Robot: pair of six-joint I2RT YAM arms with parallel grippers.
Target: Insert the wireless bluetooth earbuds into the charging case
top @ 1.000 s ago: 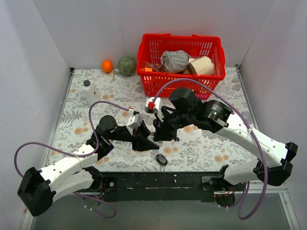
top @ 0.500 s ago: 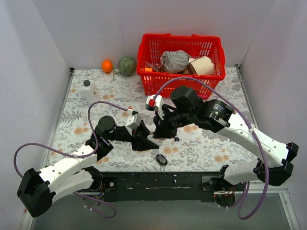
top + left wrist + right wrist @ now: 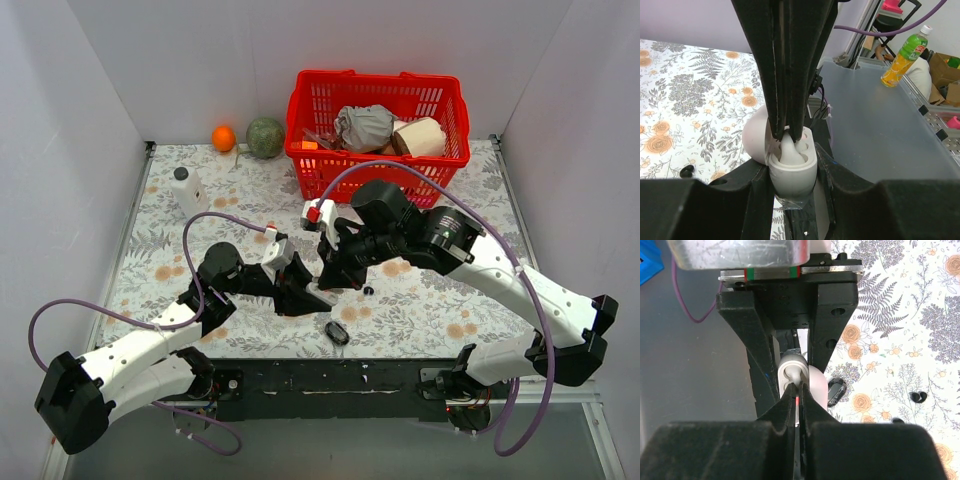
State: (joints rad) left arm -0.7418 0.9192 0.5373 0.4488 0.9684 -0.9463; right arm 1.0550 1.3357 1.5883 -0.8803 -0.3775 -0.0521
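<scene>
Top external view: two white-and-black robot arms meet over the middle of a floral-patterned surface [image 3: 450, 300]. The left claw [image 3: 303, 293] is clamped on a small glossy white pebble-shaped charging case [image 3: 790, 167], which sits upright between its black fingers with the hinged lid swung open. The left wrist view shows the right claw [image 3: 799, 399] coming down from above, its two long black fingers pressed together and their tips inside the open top of the case. Whether anything is pinched between those tips cannot be told. One tiny black rounded earbud [image 3: 368, 290] lies on the surface just to the right of the claws, apart from the case. A larger black oval object [image 3: 337, 332] lies on the surface near the front edge, below the claws.
</scene>
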